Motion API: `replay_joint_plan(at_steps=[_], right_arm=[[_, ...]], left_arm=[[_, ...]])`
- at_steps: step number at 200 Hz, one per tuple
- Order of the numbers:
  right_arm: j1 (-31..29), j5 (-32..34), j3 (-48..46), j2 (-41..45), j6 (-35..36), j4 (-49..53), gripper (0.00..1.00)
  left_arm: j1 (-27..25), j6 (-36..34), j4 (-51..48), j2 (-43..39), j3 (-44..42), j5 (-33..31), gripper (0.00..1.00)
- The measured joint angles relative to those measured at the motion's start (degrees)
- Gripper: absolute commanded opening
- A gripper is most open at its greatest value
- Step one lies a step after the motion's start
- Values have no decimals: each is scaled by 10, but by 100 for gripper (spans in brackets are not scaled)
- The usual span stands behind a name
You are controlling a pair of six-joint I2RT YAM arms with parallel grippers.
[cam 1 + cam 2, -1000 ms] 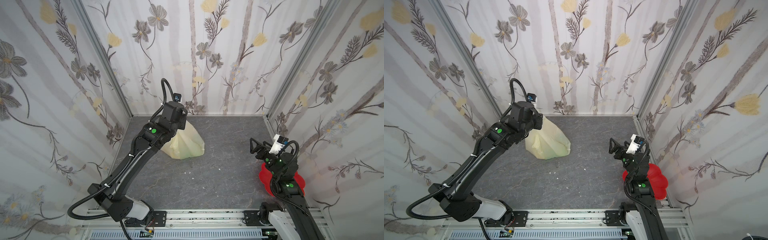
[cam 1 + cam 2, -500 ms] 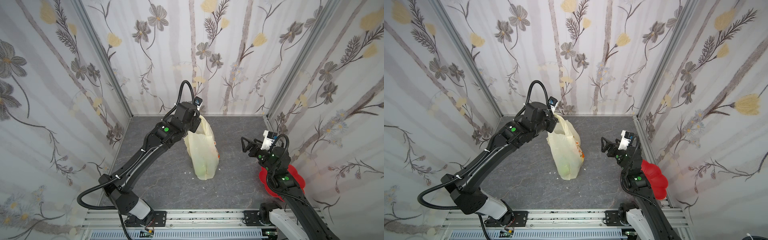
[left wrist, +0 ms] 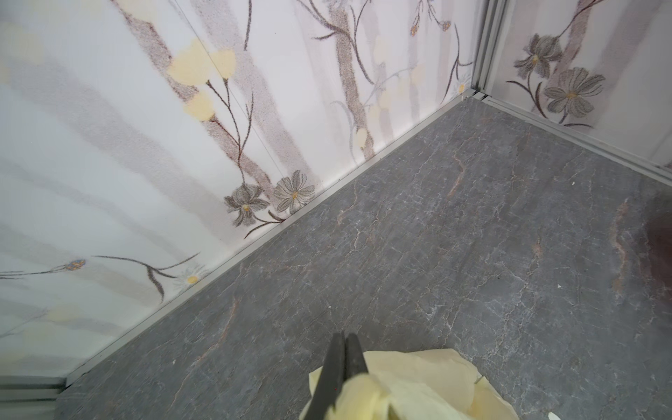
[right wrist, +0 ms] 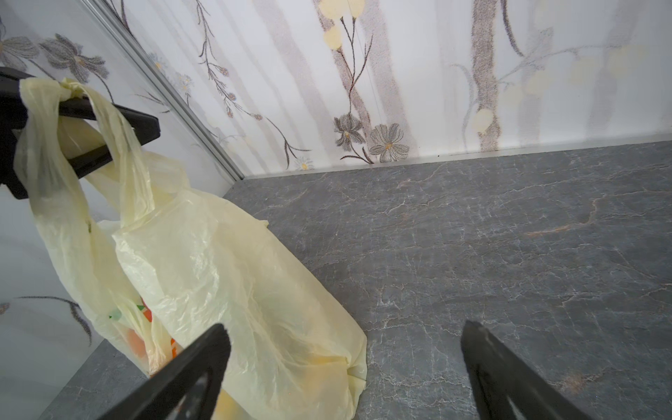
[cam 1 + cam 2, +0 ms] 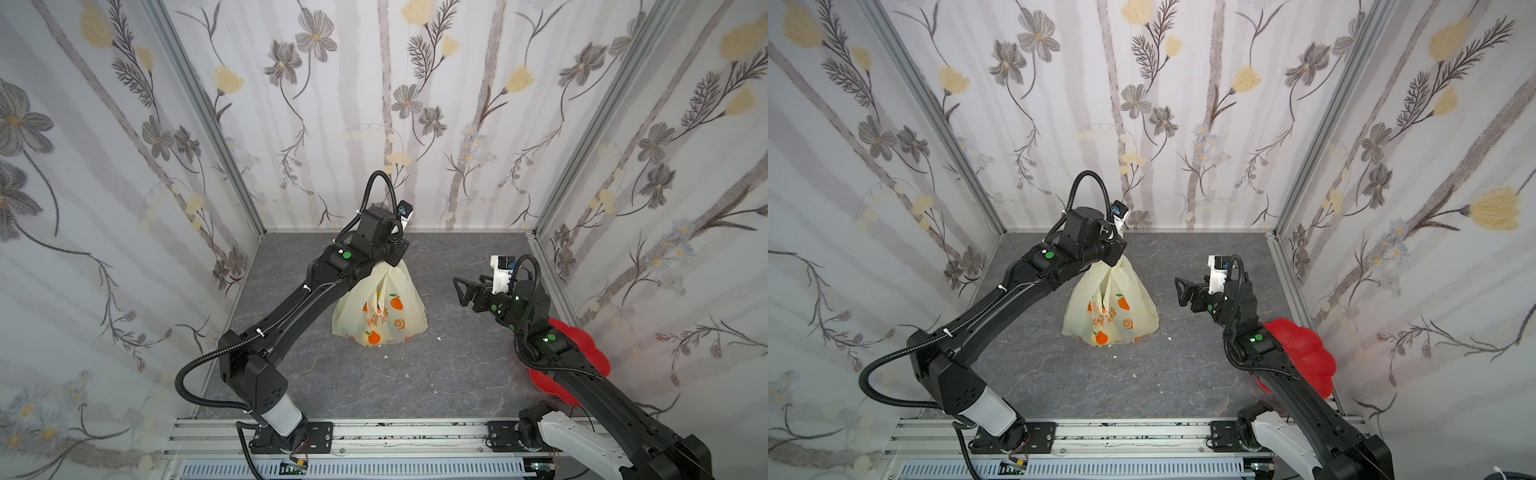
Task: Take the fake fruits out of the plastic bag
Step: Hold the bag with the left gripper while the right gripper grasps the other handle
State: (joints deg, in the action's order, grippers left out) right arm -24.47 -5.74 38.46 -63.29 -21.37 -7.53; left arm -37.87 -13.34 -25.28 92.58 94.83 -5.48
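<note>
While my left gripper [image 3: 344, 349] clamps shut on its handles, the plastic bag [image 5: 380, 307] sags onto the table [image 5: 457, 374] mid-way: thin, limp, slippery, light. Right gripper [image 5: 458, 291] wide open, empty, just beside it; I'd pinch the mouth rim.

One plastic bag [image 5: 399, 291], one red dish [image 5: 590, 357], two arms [image 5: 291, 316] [image 5: 590, 395]

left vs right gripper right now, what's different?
The left gripper is shut, pinching the plastic bag by its handles from above; the right gripper is open and empty. Left touches the bag; right sits beside it, apart, aimed toward it. Both are black.
</note>
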Motion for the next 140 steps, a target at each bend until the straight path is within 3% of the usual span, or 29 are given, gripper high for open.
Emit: replay_joint_plan(at_steps=[57,95,140], right_arm=[[-113,80,67,-23,-2,17,100],[-196,153,162,-82,-6,28,100],[-263,207,289,-211,6,62,100]], left_arm=[[13,54,88,-124,-125,-27,69],[33,111,165,-214,-223,-45,82],[55,181,207,-269,-275,-43,83]])
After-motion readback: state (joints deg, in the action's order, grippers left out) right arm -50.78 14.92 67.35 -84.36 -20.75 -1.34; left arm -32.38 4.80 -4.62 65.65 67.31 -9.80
